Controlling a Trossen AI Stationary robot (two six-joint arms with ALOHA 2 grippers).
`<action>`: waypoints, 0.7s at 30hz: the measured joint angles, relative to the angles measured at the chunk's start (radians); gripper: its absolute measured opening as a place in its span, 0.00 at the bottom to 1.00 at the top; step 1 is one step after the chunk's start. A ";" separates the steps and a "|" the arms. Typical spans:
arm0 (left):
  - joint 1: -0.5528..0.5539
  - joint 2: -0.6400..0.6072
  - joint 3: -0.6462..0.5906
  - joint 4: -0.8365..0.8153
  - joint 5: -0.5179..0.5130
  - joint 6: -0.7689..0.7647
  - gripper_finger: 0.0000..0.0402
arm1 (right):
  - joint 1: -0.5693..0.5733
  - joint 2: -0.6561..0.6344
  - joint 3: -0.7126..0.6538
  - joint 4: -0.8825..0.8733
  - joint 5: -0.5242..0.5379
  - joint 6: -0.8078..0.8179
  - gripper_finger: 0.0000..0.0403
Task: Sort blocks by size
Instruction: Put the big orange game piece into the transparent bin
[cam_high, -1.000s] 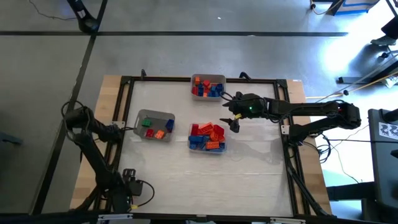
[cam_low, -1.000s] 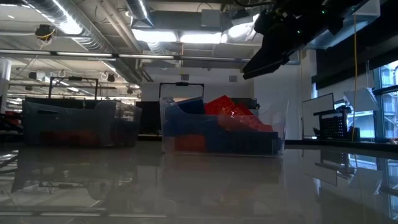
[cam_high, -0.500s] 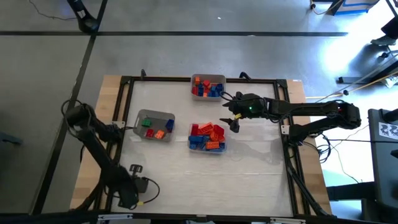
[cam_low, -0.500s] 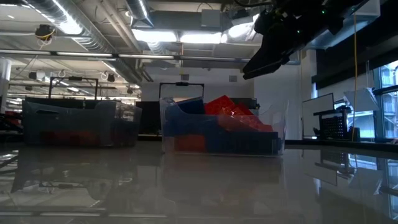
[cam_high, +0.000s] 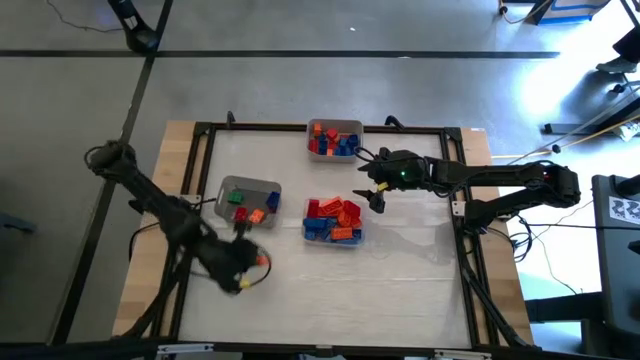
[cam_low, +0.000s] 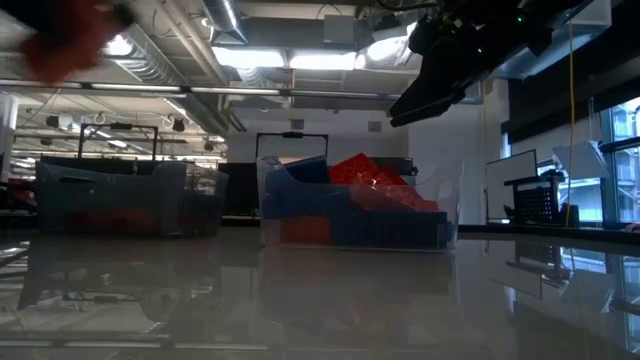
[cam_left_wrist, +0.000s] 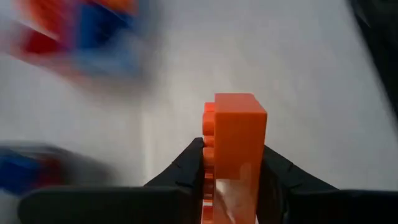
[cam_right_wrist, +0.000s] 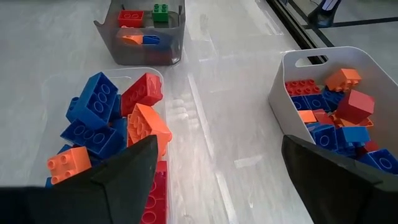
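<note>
Left gripper (cam_left_wrist: 233, 163), clamped on one orange studded plastic brick (cam_left_wrist: 235, 144), travels above the table (cam_high: 330, 290) near the grey tray (cam_high: 248, 187); judge the brick's size first, then release low over the matching tray. Right gripper (cam_high: 374, 193), jaws spread wide and empty, hovers beside the clear central tray (cam_high: 307, 236). Three trays; white tray (cam_high: 333, 125) farthest; two grippers.

Two slim black jointed arms, the right arm (cam_high: 500, 180) showing a small green light.
</note>
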 joint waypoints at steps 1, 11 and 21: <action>0.032 -0.019 0.000 0.014 -0.040 0.034 0.20 | 0.000 0.000 0.000 0.000 0.000 0.000 0.85; 0.362 0.020 0.001 0.329 -0.071 0.373 0.20 | 0.000 0.000 0.000 0.003 0.000 0.000 0.85; 0.557 0.254 0.001 0.793 0.109 0.544 0.21 | 0.000 0.000 0.000 0.003 0.000 0.000 0.85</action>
